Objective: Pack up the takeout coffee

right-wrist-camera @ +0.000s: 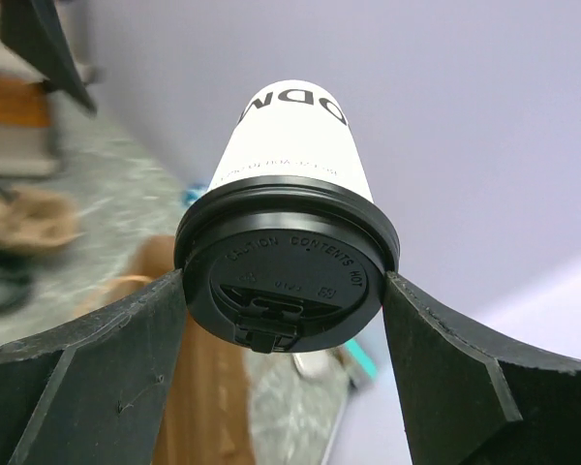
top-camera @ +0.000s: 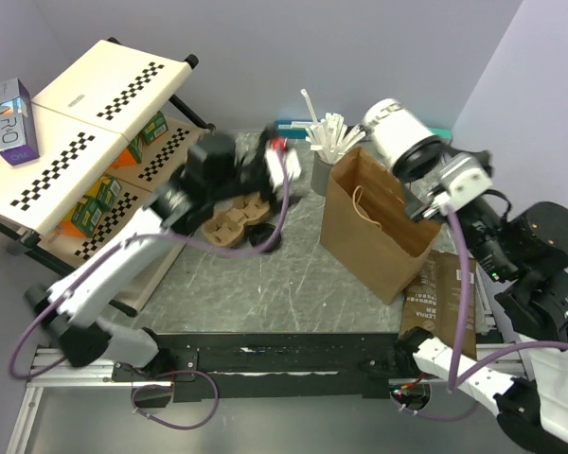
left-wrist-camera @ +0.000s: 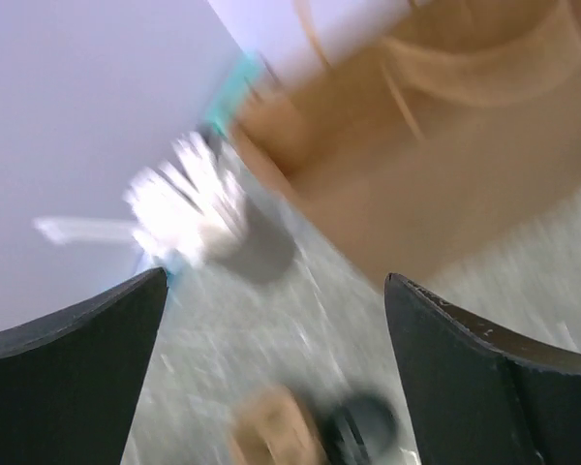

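The takeout coffee [top-camera: 396, 130], a white paper cup with its black lid [right-wrist-camera: 286, 276] on, lies on its side in the air above the open top of the brown paper bag [top-camera: 374, 222]. My right gripper [right-wrist-camera: 286, 291] is shut on it, a finger pressed to each side of the lid rim. In the top view the right gripper [top-camera: 424, 165] hangs over the bag's far right corner. My left gripper [top-camera: 279, 170] stands open and empty above the table, left of the bag. The left wrist view is blurred, with nothing between the left gripper's [left-wrist-camera: 276, 291] fingers.
A brown pulp cup carrier [top-camera: 232, 219] lies below the left gripper, with a dark round thing [top-camera: 262, 236] beside it. A dark grey cup of white sticks [top-camera: 324, 170] stands just left of the bag. A flat brown bag [top-camera: 445, 293] lies at right. A checkered shelf rack [top-camera: 85, 142] fills the left.
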Tool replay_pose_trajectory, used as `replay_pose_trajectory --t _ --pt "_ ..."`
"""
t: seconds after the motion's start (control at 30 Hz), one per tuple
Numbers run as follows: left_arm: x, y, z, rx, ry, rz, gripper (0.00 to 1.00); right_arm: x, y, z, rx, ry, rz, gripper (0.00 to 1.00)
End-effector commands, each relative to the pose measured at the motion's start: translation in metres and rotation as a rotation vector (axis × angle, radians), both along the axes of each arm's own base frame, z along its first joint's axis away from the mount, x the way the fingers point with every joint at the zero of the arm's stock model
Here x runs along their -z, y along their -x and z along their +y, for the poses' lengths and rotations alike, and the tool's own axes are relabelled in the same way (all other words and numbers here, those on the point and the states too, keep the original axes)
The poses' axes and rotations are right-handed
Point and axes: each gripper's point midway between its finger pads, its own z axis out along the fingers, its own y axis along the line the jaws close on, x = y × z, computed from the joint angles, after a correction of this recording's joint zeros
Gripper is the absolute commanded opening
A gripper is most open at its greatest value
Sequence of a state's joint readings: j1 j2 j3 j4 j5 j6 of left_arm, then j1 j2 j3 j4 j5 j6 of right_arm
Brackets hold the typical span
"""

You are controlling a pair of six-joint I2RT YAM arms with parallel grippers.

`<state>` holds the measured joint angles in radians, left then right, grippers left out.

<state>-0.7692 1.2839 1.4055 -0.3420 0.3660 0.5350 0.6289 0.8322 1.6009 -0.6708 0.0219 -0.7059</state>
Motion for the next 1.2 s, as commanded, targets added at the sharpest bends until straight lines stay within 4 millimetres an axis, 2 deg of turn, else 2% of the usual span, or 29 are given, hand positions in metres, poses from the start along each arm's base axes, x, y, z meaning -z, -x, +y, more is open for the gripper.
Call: replay_pose_trajectory --t 0.0,0.03,0.07,0.1,0.13,0.17,0.2,0.23,0.27,0.3,0.43,0.53,0.63,0.73,0.77,0.83,0.97,1.17 --pt "-0.068 -0.040 -0.044 0.056 0.134 -0.026 0.99 -0.021 -0.008 -0.053 0.266 -0.203 -0.032 0.00" --pt "-0.075 -0.045 -0.051 0.087 0.129 -0.057 0.99 -0.019 -0.007 -0.059 0.290 -0.219 -0.024 0.00" --pt "-0.107 -0.049 -0.054 0.111 0.146 -0.166 0.99 -0.018 -0.006 -0.068 0.327 -0.229 -0.023 0.00" --pt "-0.093 -0.063 -0.070 0.143 0.118 -0.162 0.99 -0.017 -0.002 -0.074 0.346 -0.245 -0.025 0.00" --pt "-0.097 -0.070 -0.076 0.151 0.121 -0.187 1.00 -0.014 0.001 -0.079 0.364 -0.264 -0.015 0.00" --pt "-0.124 -0.073 -0.076 0.164 0.151 -0.256 1.00 -0.009 0.003 -0.084 0.383 -0.262 -0.001 0.00" --pt "-0.101 -0.086 -0.095 0.225 0.121 -0.233 0.99 -0.003 0.006 -0.092 0.419 -0.267 0.006 0.00" --pt "-0.094 -0.089 -0.100 0.250 0.097 -0.219 0.99 0.002 0.008 -0.095 0.435 -0.278 0.021 0.00" --pt "-0.118 -0.086 -0.102 0.279 0.124 -0.285 0.99 0.007 0.015 -0.100 0.449 -0.281 0.028 0.00" --pt "-0.094 -0.098 -0.116 0.308 0.101 -0.252 0.99 0.014 0.015 -0.105 0.478 -0.278 0.040 0.00" --pt "-0.077 -0.098 -0.133 0.391 0.109 -0.258 0.99 0.033 0.027 -0.121 0.555 -0.290 0.081 0.00" --pt "-0.055 -0.107 -0.143 0.392 0.073 -0.253 0.99 0.050 0.034 -0.133 0.618 -0.292 0.106 0.00" --pt "-0.032 -0.116 -0.151 0.387 0.046 -0.233 0.99 0.061 0.039 -0.134 0.628 -0.305 0.133 0.00" --pt "-0.029 -0.126 -0.155 0.366 0.036 -0.290 0.99 0.072 0.040 -0.135 0.646 -0.306 0.163 0.00" --pt "-0.020 -0.129 -0.158 0.368 0.020 -0.284 0.99 0.078 0.039 -0.133 0.639 -0.308 0.182 0.00" --pt "-0.022 -0.128 -0.163 0.378 0.011 -0.320 0.99 0.086 0.041 -0.131 0.633 -0.308 0.208 0.00" --pt "-0.003 -0.128 -0.171 0.380 -0.039 -0.339 0.99 0.104 0.037 -0.127 0.626 -0.317 0.266 0.00" --pt "0.017 -0.126 -0.182 0.378 -0.077 -0.327 0.99 0.106 0.021 -0.123 0.630 -0.337 0.305 0.00"
